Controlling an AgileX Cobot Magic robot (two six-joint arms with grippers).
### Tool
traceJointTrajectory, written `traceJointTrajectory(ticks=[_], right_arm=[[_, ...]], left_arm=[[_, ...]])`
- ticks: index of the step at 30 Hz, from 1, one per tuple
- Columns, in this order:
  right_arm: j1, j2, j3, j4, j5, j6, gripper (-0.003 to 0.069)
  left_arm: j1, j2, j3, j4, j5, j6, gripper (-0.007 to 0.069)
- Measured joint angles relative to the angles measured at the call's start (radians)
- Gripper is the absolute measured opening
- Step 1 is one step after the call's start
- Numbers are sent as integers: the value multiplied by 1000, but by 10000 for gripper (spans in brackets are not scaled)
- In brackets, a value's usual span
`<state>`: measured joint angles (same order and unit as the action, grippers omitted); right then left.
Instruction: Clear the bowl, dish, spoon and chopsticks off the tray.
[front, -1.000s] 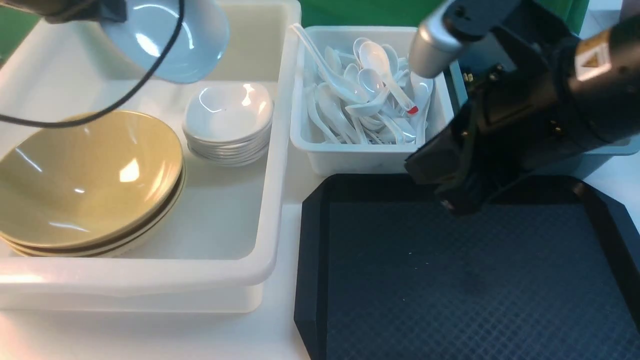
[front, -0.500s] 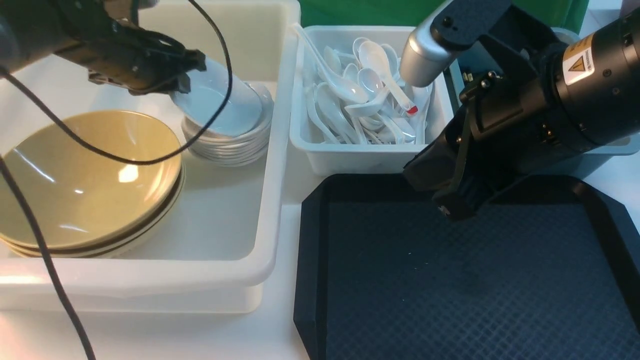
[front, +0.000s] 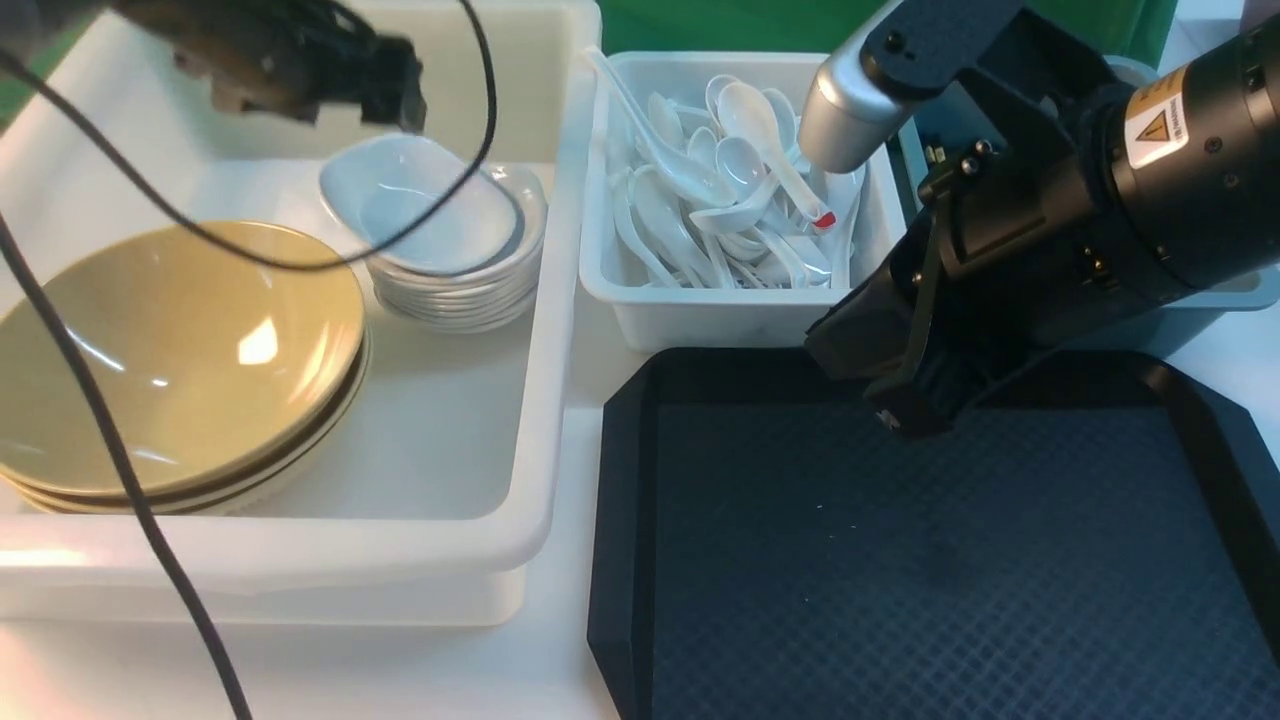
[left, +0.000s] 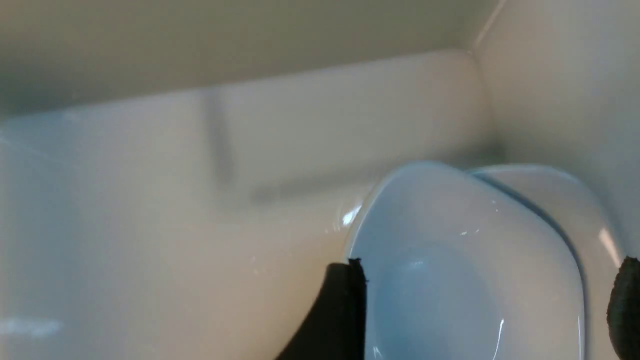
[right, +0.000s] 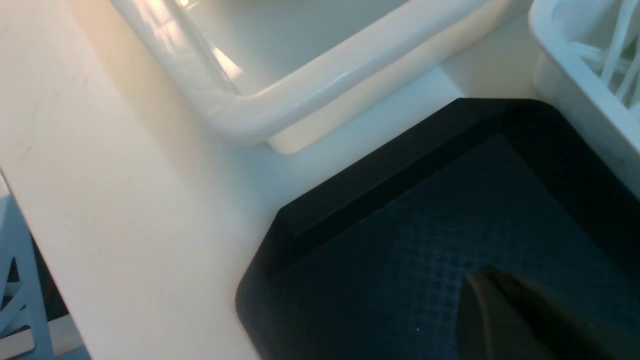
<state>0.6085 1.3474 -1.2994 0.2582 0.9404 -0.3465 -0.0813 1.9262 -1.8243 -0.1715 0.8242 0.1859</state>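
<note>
white dish (front: 420, 205) sits tilted on the dish stack (front: 455, 290), far right part of the big bin (front: 545, 400), its left edge hanging off the stack. left gripper (front: 395, 90) hovers just above it, blurred. wrist view shows its fingers (left: 342, 310) spread wide, one on each side of the dish, not clamped on it. tan bowl (front: 170, 350) tops a stack in the bin's left side. spoons (front: 740, 180) are piled in the small bin (front: 720, 320) to the right. right gripper (front: 905, 410) hangs over the tray's (front: 620, 520) far edge; its jaws are together.
</note>
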Motion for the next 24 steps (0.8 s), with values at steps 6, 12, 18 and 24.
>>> traceJointTrajectory(ticks=[6, 12, 18, 24], right_arm=[[0, 0, 0, 0, 11, 0, 45], [0, 1, 0, -2, 15, -2, 45], [0, -4, 0, -29, 22, -8, 45], [0, -45, 1, -38, -39, -10, 45]], left_arm=[[0, -25, -57, 13, 58, -4, 514], [0, -17, -31, 64, 81, -5, 167], [0, -110, 26, 111, 165, -5, -3], [0, -465, 195, 109, 198, -5, -10]])
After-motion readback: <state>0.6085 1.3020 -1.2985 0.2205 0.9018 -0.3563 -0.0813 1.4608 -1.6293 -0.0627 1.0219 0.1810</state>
